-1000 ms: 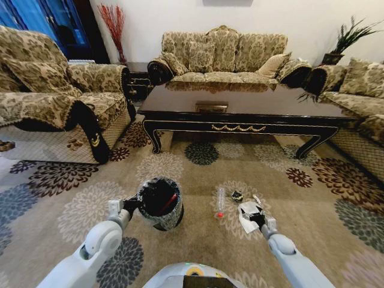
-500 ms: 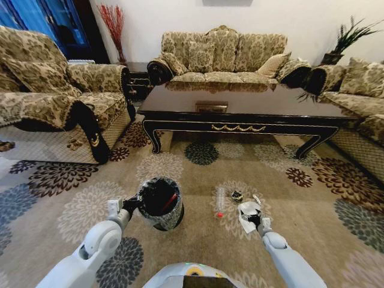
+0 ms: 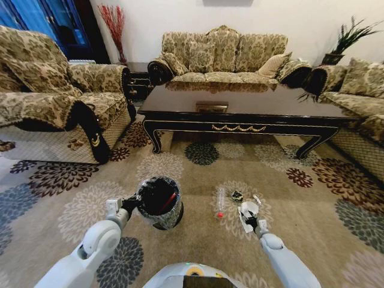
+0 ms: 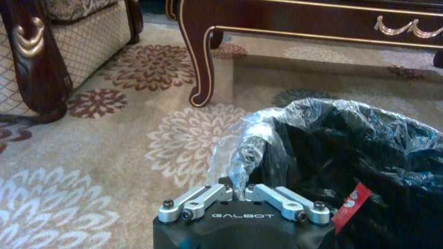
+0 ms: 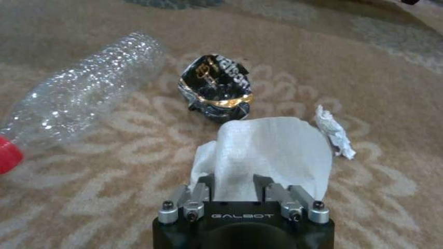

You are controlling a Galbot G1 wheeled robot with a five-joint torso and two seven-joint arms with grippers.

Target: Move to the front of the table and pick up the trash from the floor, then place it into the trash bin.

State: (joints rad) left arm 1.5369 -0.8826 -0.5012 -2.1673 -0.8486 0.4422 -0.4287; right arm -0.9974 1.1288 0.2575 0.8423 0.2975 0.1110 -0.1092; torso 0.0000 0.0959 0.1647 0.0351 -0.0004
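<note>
Your right gripper (image 5: 234, 182) is closing on the crumpled white paper sheet (image 5: 273, 150), low over the flowered carpet (image 3: 78, 174), beside the clear red-capped bottle (image 3: 220, 201) and dark wrapper (image 5: 216, 85). Your left gripper (image 4: 237, 190) pinches the grey-lined round black bin (image 4: 332, 150) by its rim.
</note>
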